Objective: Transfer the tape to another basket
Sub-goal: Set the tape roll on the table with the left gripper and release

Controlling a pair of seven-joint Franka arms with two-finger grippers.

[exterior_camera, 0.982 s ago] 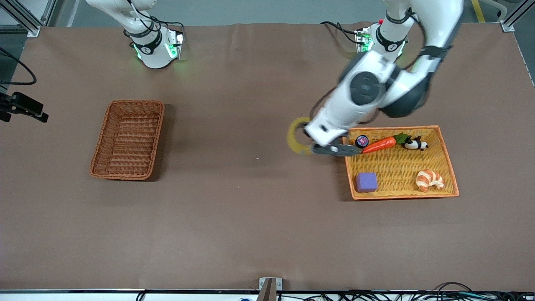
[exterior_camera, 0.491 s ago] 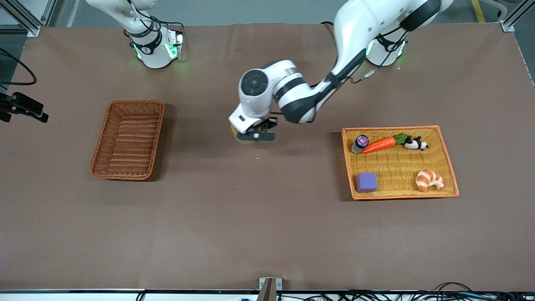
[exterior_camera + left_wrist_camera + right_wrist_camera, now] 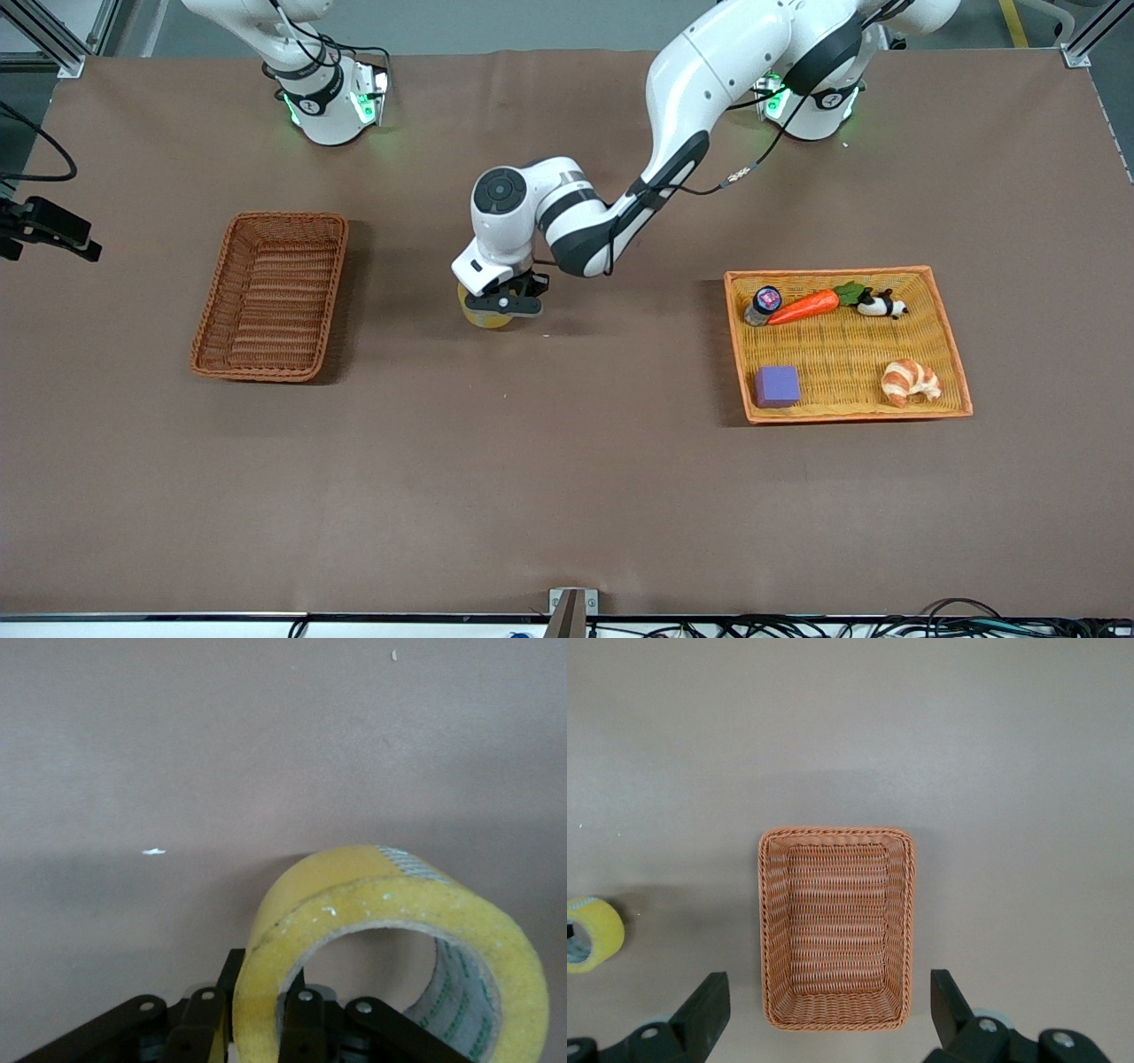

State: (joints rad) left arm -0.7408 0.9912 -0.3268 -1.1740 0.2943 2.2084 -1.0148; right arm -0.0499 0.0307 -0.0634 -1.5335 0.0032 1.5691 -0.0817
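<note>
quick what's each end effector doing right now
Left end effector: shut on the tape, over bare table.
Right end effector: open, empty, above the basket.

A broad table covered in plain brown cloth (image 3: 567, 496) carries two woven containers: a narrow, deep reddish-brown wicker basket (image 3: 270, 296) toward the right arm's end, and a wide, shallow orange-yellow woven tray (image 3: 948, 332) toward the left arm's end, the pair well apart with bare cloth between them.
</note>
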